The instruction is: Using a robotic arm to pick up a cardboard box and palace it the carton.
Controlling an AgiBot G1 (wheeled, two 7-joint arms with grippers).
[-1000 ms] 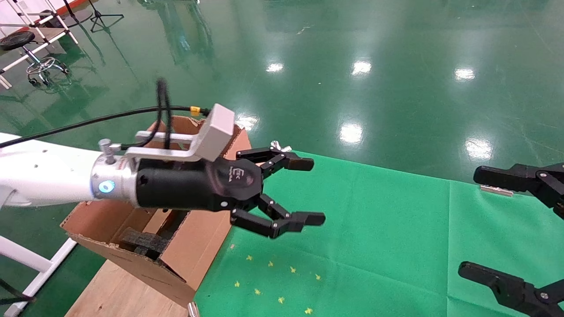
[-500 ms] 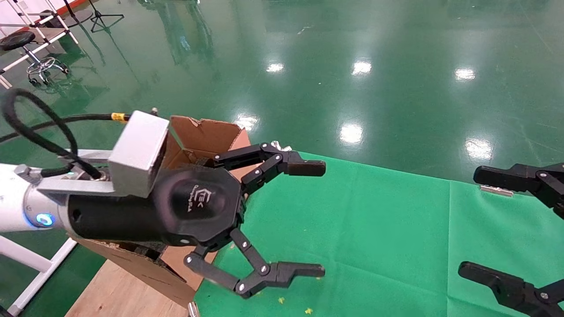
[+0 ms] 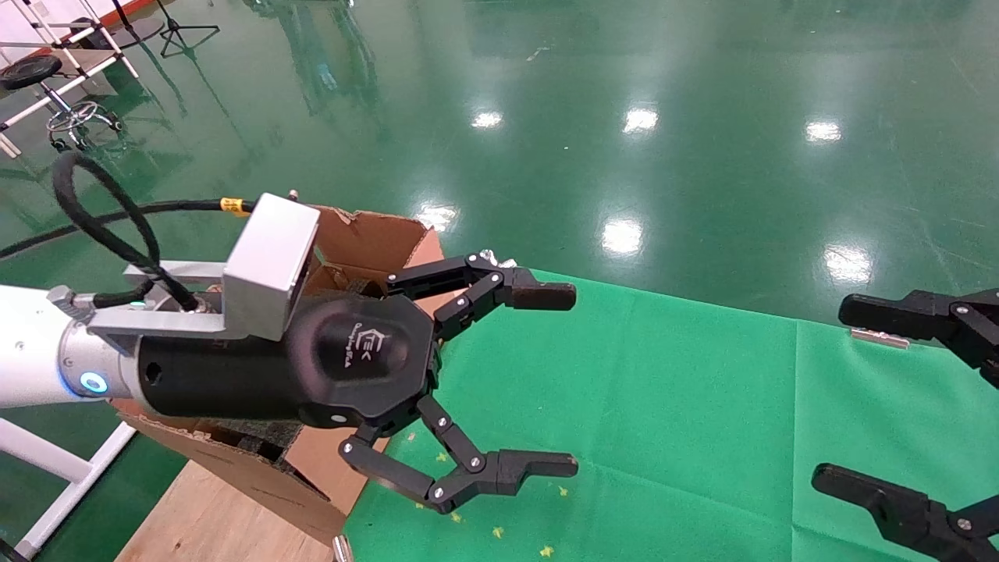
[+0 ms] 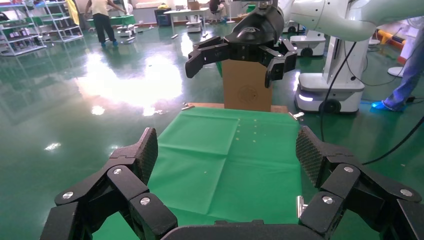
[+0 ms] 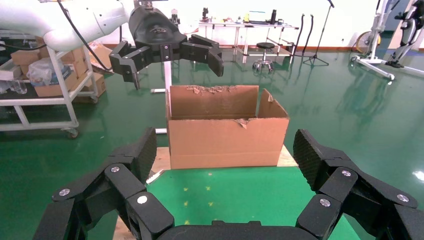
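Observation:
My left robotic arm (image 3: 31, 355) reaches in from the left. Its black gripper (image 3: 550, 381) is open and empty, held above the green cloth beside the carton. The carton (image 3: 367, 242), large, brown, with torn flap edges, stands at the table's left end behind the wrist, and dark foam (image 3: 257, 433) shows inside. It also shows in the right wrist view (image 5: 227, 135). My right gripper (image 3: 843, 394) is open and empty at the right edge. Both wrist views show their own jaws wide apart: the left gripper (image 4: 227, 150) and the right gripper (image 5: 225, 150). The small taped cardboard box is not in view.
A green cloth (image 3: 663, 406) covers the table, and a wooden board (image 3: 211, 515) lies under the carton. A metal clip (image 3: 878, 336) holds the cloth's far right edge. An upright brown box (image 4: 247, 90) stands past the table's right end. A white rack and stool (image 3: 55, 94) stand far left.
My left gripper has come nearer the head camera and higher over the cloth, with the wrist rolled. Its jaws stay open. The right gripper has not moved.

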